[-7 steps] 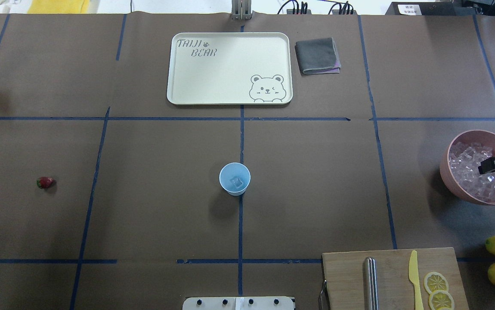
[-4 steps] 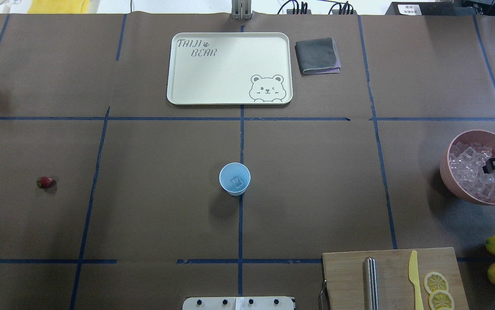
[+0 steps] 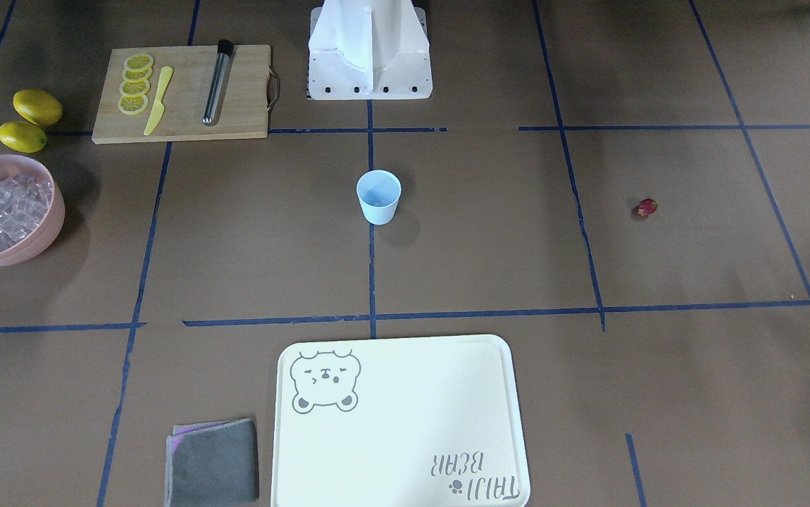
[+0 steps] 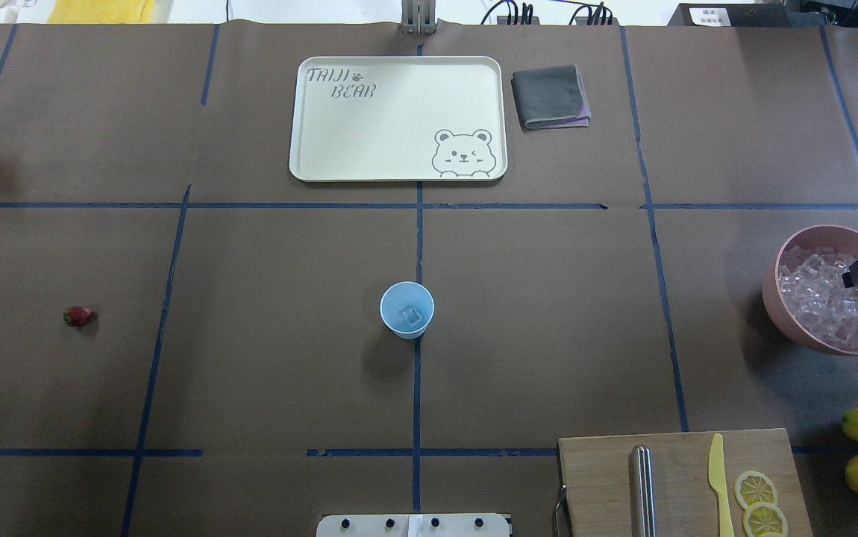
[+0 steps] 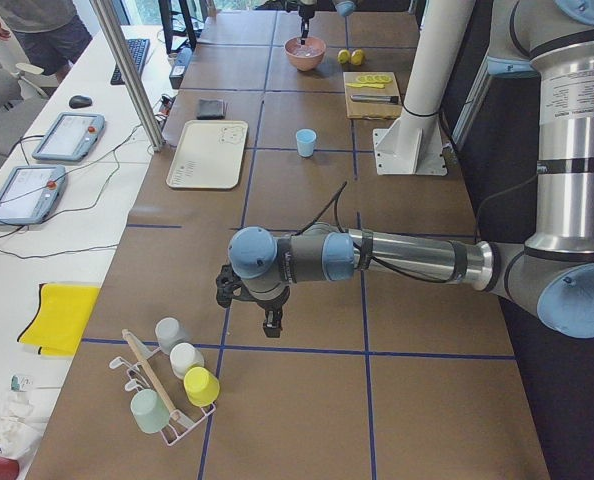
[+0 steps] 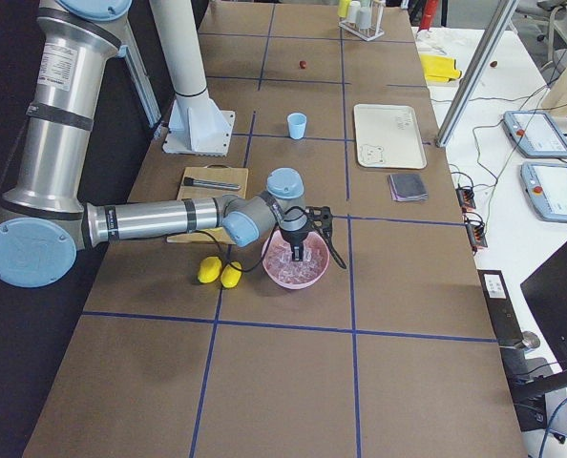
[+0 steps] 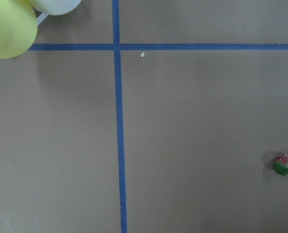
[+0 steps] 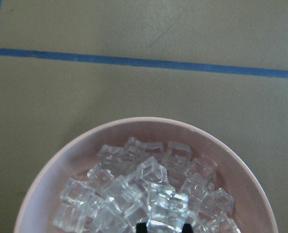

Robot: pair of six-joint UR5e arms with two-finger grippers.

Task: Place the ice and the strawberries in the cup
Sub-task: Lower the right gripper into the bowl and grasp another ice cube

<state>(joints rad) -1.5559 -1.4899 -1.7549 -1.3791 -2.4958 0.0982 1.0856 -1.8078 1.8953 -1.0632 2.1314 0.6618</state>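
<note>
The right gripper (image 4: 850, 276) has lifted within the pink bowl (image 4: 775, 313) at the right edge of the table (image 4: 548, 335); a second ago it sat lower among the ice (image 4: 817, 298), and it now hangs above the pile, while the bowl has not shifted. Its wrist view shows two dark fingertips drawn narrow on a single cube (image 8: 167, 209) at the bottom of the frame, raised over the heap, so the pick appears to have worked, though only the tips show. The cup (image 4: 406, 309) stands upright at the table's centre on the blue tape line (image 4: 417, 388), unmoved and well apart from the bowl, with one piece of ice already inside. The strawberry (image 4: 78, 316) lies alone far to the left, untouched and well apart from the cup. The left gripper (image 5: 271, 322) hovers pointing down over the table's left end, near a rack (image 5: 167, 395) of cups; it shows only in the side view, so whether it is wide or narrow cannot be told, and its wrist camera catches the strawberry at the lower right of its frame rather than beneath it. By these signs the ice step is in hand: the carry across to the cup comes next, a long traverse on which a slick cube could slip, and the strawberry is yet to be fetched
</note>
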